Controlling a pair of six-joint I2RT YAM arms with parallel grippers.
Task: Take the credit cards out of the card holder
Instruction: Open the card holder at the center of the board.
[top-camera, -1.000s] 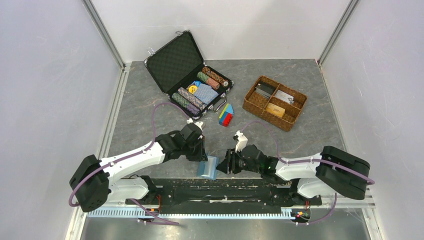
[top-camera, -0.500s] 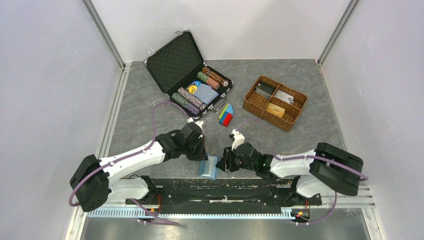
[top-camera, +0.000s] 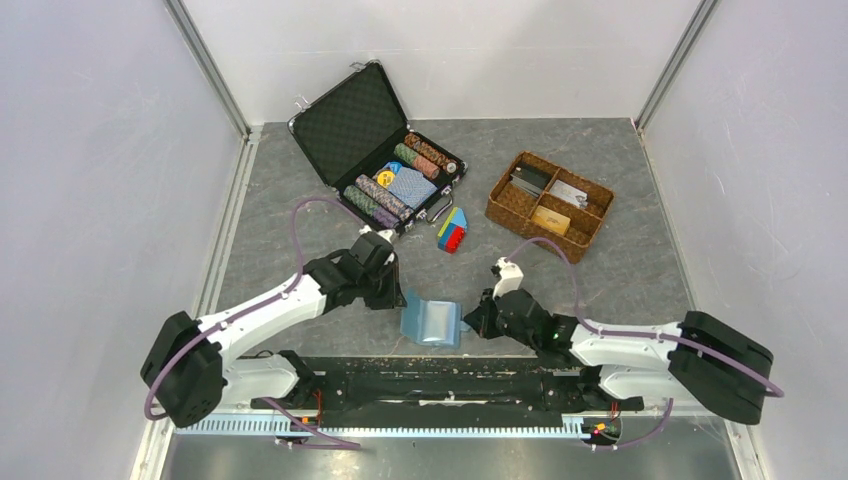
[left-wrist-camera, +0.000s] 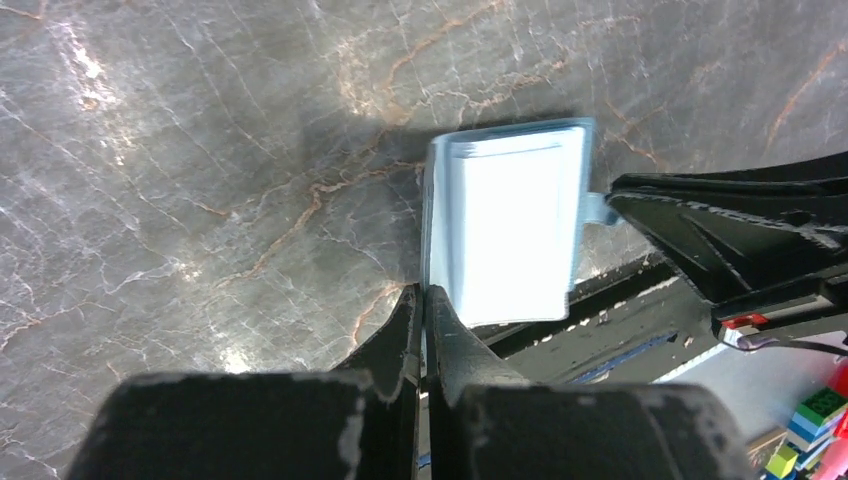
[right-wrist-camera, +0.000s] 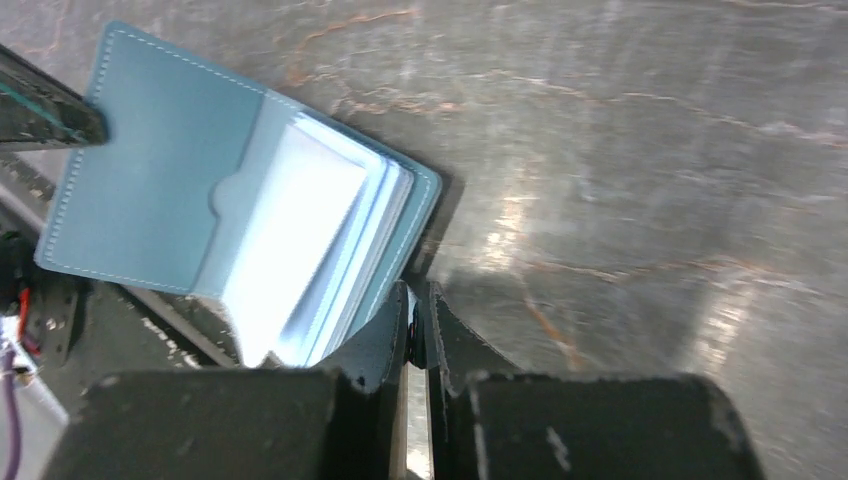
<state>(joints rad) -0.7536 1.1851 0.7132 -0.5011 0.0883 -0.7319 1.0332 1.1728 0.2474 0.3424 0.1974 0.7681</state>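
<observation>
The card holder (top-camera: 430, 322) is held open like a book near the front edge of the bench (top-camera: 620, 275), between the two arms. The left gripper (top-camera: 398, 298) has its fingers pressed together on the left cover edge. The right gripper (top-camera: 470, 322) pinches the right cover edge in the same way. Pale inner pockets show inside. An orange-yellow item lies in the wicker tray (top-camera: 512, 222), well apart.

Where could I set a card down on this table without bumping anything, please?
The widest bare table lies left of the chip case, along the left wall; another patch sits between the tray and the right arm. Crowded: the front middle, where the left hand and right hand hold the open wallet, and around the toy blocks.
</observation>
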